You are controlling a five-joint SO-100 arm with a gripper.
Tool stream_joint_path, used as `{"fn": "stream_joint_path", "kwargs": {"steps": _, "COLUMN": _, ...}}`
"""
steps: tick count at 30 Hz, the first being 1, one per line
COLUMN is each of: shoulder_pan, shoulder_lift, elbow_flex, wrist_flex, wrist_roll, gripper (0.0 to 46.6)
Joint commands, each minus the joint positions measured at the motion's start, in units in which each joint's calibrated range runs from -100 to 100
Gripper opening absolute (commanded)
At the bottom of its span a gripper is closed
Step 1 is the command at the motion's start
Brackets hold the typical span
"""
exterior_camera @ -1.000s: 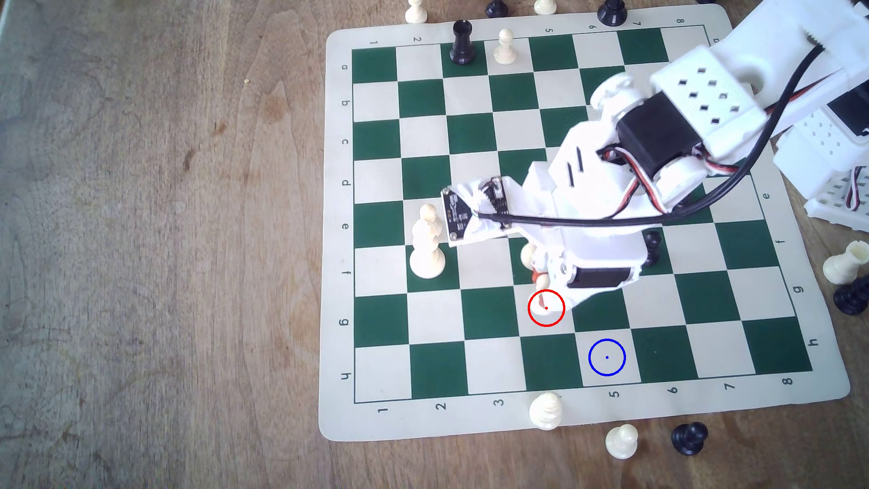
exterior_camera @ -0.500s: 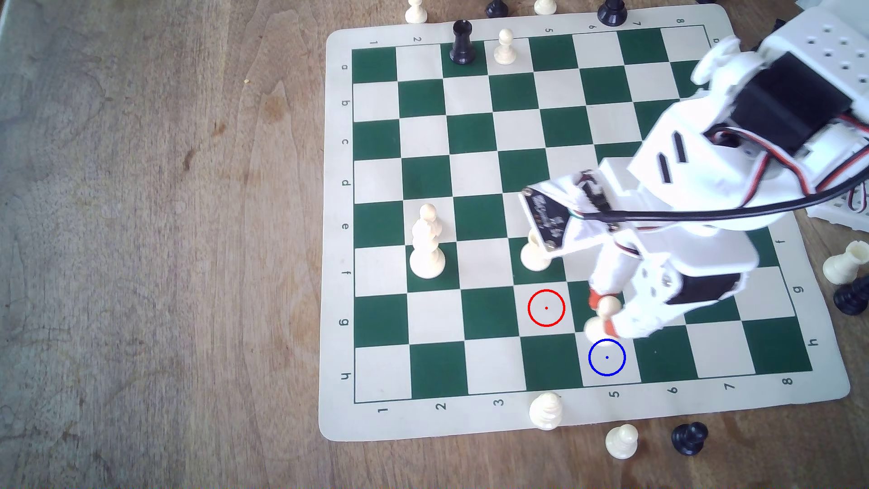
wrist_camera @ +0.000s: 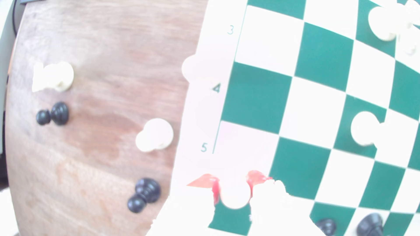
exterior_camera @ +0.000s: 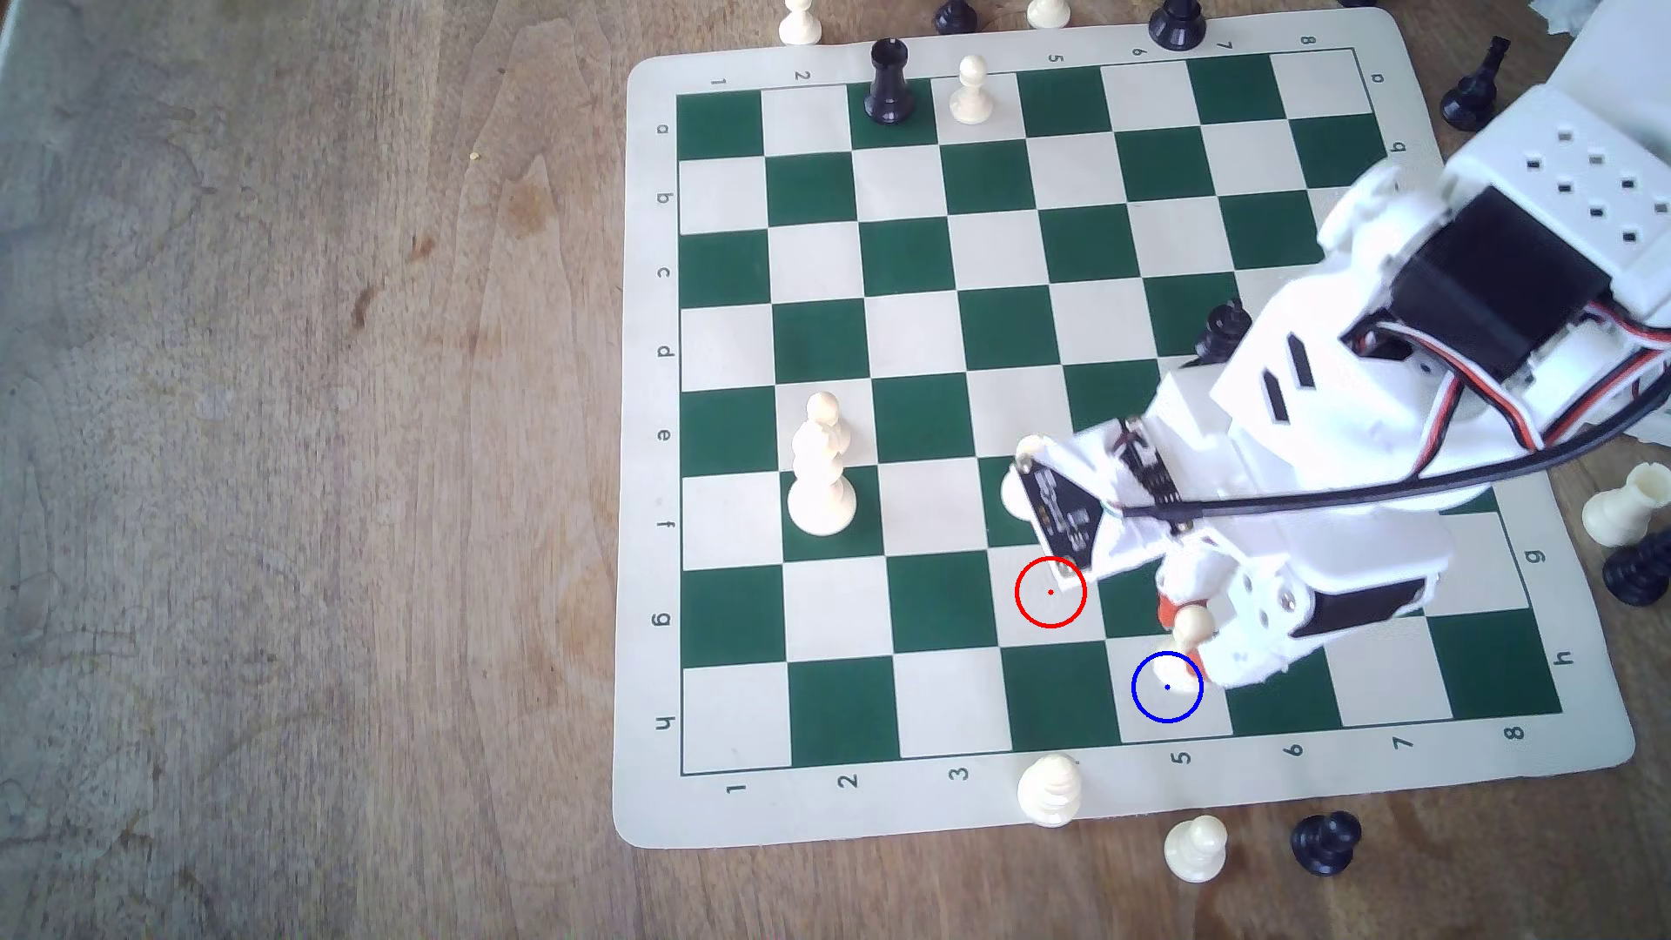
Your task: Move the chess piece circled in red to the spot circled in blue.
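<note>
- Pawn [exterior_camera: 1192, 624], cream, held by its round head between the red-tipped jaws of the gripper [exterior_camera: 1186, 633]; jaws closed on it from both sides.
- It sits at the upper right edge of the blue-ringed spot [exterior_camera: 1166, 687] in the exterior view; contact with the mat [exterior_camera: 651, 452] cannot be told.
- Red ring [exterior_camera: 1050, 592] holds no piece.
- Tall cream piece [exterior_camera: 821, 470] stands well apart toward that view's left.

pawn [exterior_camera: 1192, 624] base hidden by jaws, cream piece [exterior_camera: 1017, 488] half hidden behind arm, wrist view overexposed

Chess mat [exterior_camera: 1121, 818] on wooden table [exterior_camera: 316, 452]
</note>
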Motion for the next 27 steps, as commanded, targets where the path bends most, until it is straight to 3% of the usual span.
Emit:
{"fn": "stream_joint_path", "kwargs": {"steps": 1, "shoulder_pan": -0.9, "shoulder_lift": 0.2, "elbow_flex": 1.3, "wrist_flex": -2.6, "wrist_roll": -0.1, "gripper": 0.2}}
{"fn": "stream_joint_path", "kwargs": {"steps": 12, "shoulder_pan": 0.5, "shoulder_lift": 8.8, "elbow_flex": 1.7, "wrist_flex": -7.2, "wrist_roll": 0.2, "gripper": 0.2}}
{"fn": "stream_joint_path", "kwargs": {"steps": 26, "shoulder_pan": 1.0, "shoulder_lift": 9.2, "elbow_flex": 2.2, "wrist_flex": -7.6, "wrist_roll": 0.8, "gripper": 0.3}}
{"fn": "stream_joint_path", "kwargs": {"steps": 27, "shoulder_pan": 1.0, "shoulder_lift": 9.1, "elbow_flex": 2.2, "wrist_flex": -7.5, "wrist_roll": 0.9, "gripper": 2.0}}
